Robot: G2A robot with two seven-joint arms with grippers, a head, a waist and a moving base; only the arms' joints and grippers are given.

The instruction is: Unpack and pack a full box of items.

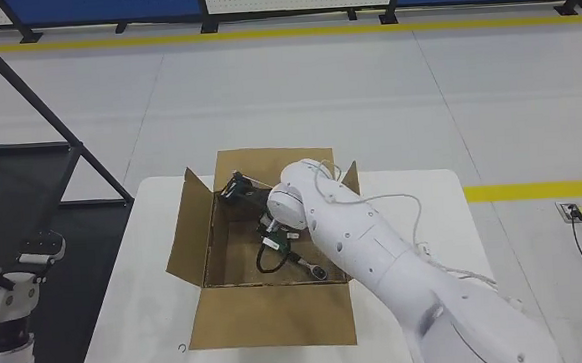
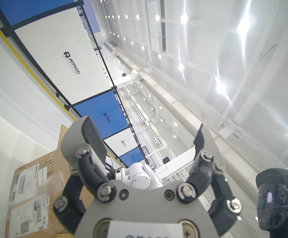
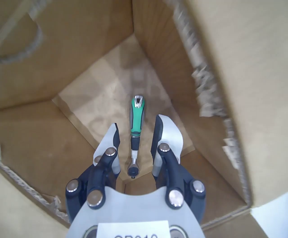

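An open cardboard box (image 1: pixel 269 318) stands on the white table (image 1: pixel 129 312), flaps spread outward. My right arm (image 1: pixel 291 207) leans down into it. Inside, a ratchet wrench (image 3: pixel 137 112) with a green and grey handle lies on the box floor near a corner; a small silvery part of it shows in the top view (image 1: pixel 314 269). My right gripper (image 3: pixel 137 129) hangs above the wrench, open, its fingers either side of the shaft and not touching it. My left gripper (image 2: pixel 146 137) is off the table's left side (image 1: pixel 39 247), open, empty, pointing up at the ceiling.
The box walls (image 3: pixel 74 29) close in on the right gripper on all sides, with torn flap edges (image 3: pixel 209 85). An outer box face with printed labels (image 2: pixel 29 189) is well away from the left gripper. Bare table lies left and right of the box.
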